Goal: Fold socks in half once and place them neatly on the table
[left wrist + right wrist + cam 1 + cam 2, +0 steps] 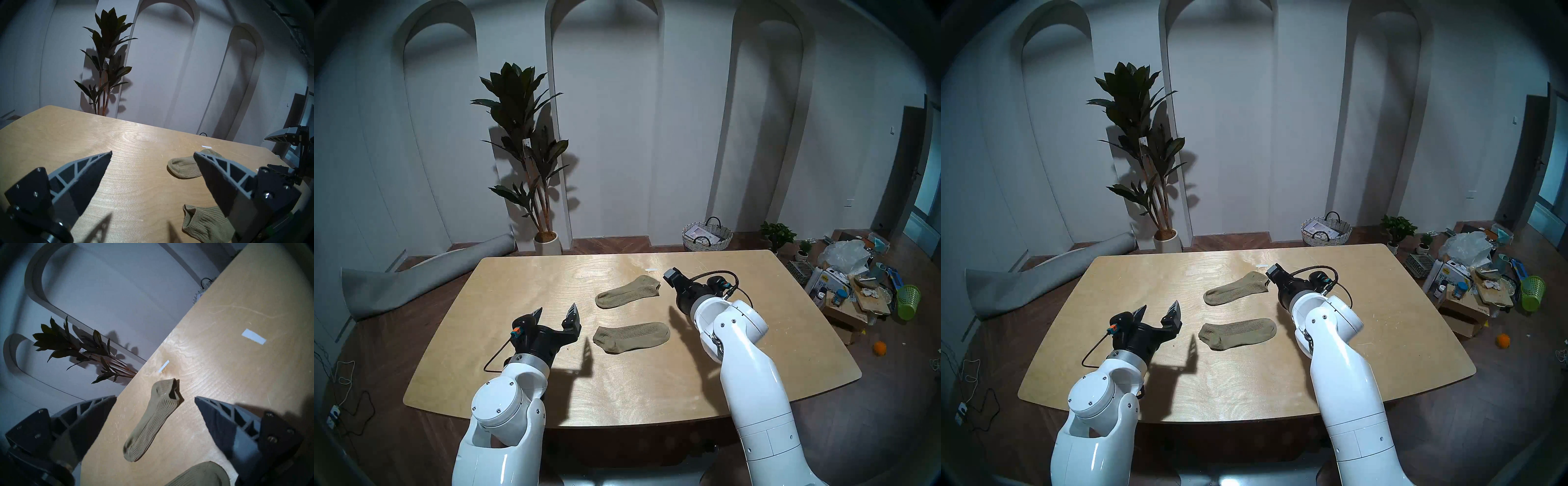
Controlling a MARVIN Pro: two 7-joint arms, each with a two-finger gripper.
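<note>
Two olive-khaki ribbed socks lie flat and unfolded on the birch table (517, 288), the far one's toe to the left, the near one's to the right. The far sock (629, 292) (153, 421) has its cuff next to my right gripper (670, 276). That gripper is open and empty, turned on its side, raised above the table; in its wrist view the far sock lies between the spread fingers. The near sock (631, 337) (203, 222) lies just right of my left gripper (556, 310), which is open, empty and raised above the table. The far sock also shows in the left wrist view (183, 168).
Two white tape strips (254, 336) (164, 366) lie on the table beyond the far sock. Behind the table stand a potted plant (524, 152) and a woven basket (707, 236). A rolled grey mat (415, 278) lies left, floor clutter (850, 281) right.
</note>
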